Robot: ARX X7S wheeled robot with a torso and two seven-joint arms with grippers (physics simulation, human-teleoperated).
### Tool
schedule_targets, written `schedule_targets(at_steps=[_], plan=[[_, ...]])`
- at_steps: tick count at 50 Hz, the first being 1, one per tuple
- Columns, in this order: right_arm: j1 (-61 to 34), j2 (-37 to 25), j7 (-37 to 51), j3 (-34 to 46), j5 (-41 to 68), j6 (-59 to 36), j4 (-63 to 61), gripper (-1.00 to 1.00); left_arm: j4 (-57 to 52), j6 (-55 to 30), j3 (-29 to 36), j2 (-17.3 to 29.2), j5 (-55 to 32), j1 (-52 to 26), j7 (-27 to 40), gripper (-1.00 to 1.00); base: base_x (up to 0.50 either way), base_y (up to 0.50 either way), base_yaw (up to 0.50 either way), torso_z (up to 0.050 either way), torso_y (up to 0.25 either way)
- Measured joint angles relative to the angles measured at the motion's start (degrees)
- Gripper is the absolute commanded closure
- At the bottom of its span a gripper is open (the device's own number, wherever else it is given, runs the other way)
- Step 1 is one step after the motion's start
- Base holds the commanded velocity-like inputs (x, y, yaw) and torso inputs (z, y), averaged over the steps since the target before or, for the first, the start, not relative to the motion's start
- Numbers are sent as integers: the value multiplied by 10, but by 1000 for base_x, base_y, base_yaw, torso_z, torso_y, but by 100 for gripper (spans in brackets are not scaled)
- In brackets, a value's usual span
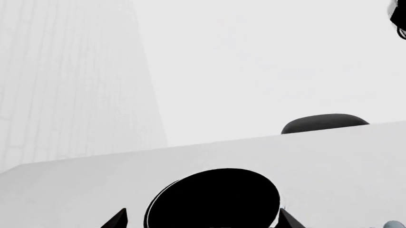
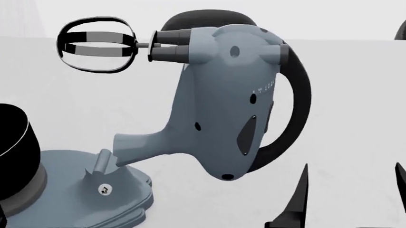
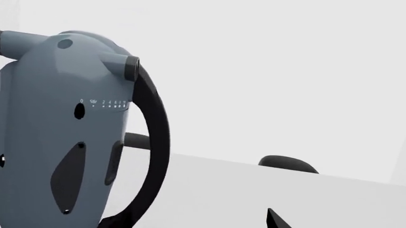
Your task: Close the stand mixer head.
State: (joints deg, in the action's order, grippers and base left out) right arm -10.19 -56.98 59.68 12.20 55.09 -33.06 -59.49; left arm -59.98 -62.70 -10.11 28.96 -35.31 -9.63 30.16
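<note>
The stand mixer head [image 2: 222, 104] is a bulbous blue-grey body, tilted up and back on its narrow hinge neck. Its black wire whisk [image 2: 96, 43] points out to the upper left, and a black curved band [image 2: 295, 109] runs down its back. It also shows in the right wrist view [image 3: 57, 128]. My right gripper [image 2: 352, 190] is open and empty, low and just right of the back band, apart from it. Both fingertips show in the right wrist view. My left gripper [image 1: 203, 221] is open, with the black round bowl [image 1: 212, 197] in front of it between the fingertips.
The flat blue-grey base plate [image 2: 70, 199] with its small silver knob [image 2: 104, 190] lies below the head. The black bowl [image 2: 13, 142] stands at its left end. All sit on a white counter [image 2: 355, 95]. A dark domed shape [image 2: 190, 19] rises behind the mixer.
</note>
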Motion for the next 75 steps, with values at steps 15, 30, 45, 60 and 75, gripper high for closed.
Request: schedule_targets(at_steps=[15,30,45,60,75], plan=[[-9,-31,26,24,12,41,0,-100,0,33,1,69,-105,2,94,-100,267,161,0,0,1],[-3,-233,121,87,58,209,1,-100,0,112,44,175,-207,2,210,-100,0,0,0,0,0],[-47,-293,20,82,178,204,65,-100,0,173,110,246,-255,-20,284,-100,0,0,0,0,0],[-218,-187,-42,103,238,-11,90,-100,4,199,145,273,-264,-32,307,-100,10,1,5,0,0],[-364,-78,76,175,194,-202,37,-100,7,210,165,283,-264,-42,316,-100,25,7,23,0,0]])
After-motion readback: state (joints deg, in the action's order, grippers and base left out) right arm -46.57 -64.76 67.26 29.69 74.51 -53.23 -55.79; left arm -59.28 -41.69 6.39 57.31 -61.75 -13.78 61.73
